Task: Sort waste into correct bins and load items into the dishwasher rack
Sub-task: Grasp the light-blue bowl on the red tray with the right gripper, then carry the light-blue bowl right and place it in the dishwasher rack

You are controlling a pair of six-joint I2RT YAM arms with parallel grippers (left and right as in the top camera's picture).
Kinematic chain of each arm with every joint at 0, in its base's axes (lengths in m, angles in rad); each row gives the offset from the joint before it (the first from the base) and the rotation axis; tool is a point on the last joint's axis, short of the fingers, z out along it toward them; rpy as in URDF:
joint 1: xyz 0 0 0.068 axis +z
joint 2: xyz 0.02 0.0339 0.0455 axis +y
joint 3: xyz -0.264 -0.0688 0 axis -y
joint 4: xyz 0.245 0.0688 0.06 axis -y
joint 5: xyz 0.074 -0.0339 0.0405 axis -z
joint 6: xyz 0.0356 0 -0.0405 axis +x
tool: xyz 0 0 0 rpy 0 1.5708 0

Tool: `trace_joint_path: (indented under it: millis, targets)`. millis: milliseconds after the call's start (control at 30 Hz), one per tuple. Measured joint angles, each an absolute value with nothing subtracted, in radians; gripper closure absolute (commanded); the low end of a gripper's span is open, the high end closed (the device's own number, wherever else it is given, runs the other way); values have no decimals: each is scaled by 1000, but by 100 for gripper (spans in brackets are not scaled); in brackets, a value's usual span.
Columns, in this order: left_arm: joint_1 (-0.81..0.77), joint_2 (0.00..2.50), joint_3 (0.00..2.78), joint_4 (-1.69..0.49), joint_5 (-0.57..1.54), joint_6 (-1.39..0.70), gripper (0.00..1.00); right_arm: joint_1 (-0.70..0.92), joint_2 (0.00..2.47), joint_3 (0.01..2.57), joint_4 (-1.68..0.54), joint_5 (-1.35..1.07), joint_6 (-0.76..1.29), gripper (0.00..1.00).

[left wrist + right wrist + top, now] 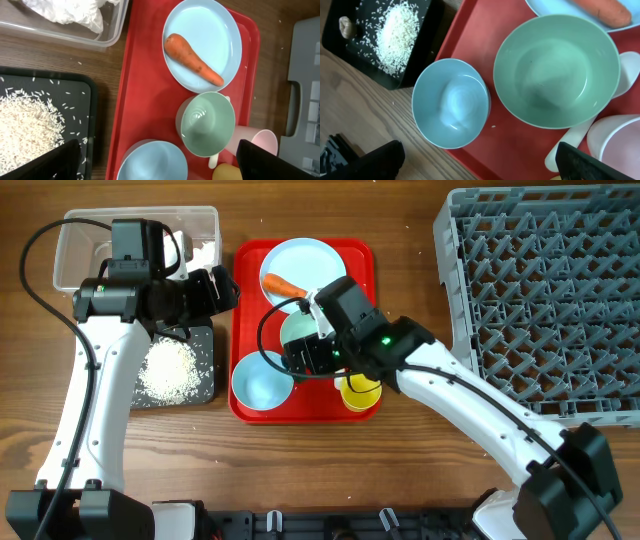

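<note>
My right pincer (480, 150) is wide open and holds nothing. It hangs over the red tray (470, 30), by the green bowl (555, 70) in the middle. I should pinch the blue bowl's rim, lift straight up, then go right to the rack (540, 290). My left pincer (160, 160) is wide open too.

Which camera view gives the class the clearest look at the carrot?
The left wrist view: the whole carrot lies unobstructed on the pale blue plate. The overhead view shows it small, one end near the right arm. The right wrist view catches only a piece at the top edge.
</note>
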State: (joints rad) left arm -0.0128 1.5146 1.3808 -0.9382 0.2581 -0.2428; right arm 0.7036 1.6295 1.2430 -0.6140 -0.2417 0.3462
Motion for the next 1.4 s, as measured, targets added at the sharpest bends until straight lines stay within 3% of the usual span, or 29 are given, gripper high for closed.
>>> trace_joint_path:
  millis: [100,167,333,367,700,800,967,1133,1400]
  targets:
    - [-13,1515,1381,-938,247,-243,1,715,1662,1248,-613,-241,382,0]
    - [-13,1515,1381,-938,232,-246,0,741,1707,1250,-608,-240,420,7]
    - [-13,1515,1381,-939,202,-246,0,796,1800,1250,-583,-235,473,49]
    - [-13,1515,1381,-941,195,-246,0,798,1808,1250,-583,-235,476,53]
    - [-13,1515,1381,-944,179,-246,0,798,1859,1252,-553,-233,535,54]
    - [-13,1515,1381,-945,176,-246,0,798,1872,1252,-539,-227,571,66]
    - [-13,1515,1381,-945,175,-246,0,798,1906,1252,-526,-227,594,68]
    - [-13,1515,1381,-945,175,-246,0,798,1906,1252,-522,-228,603,96]
    - [-13,1515,1381,-945,168,-246,0,798,1906,1253,-516,-227,605,96]
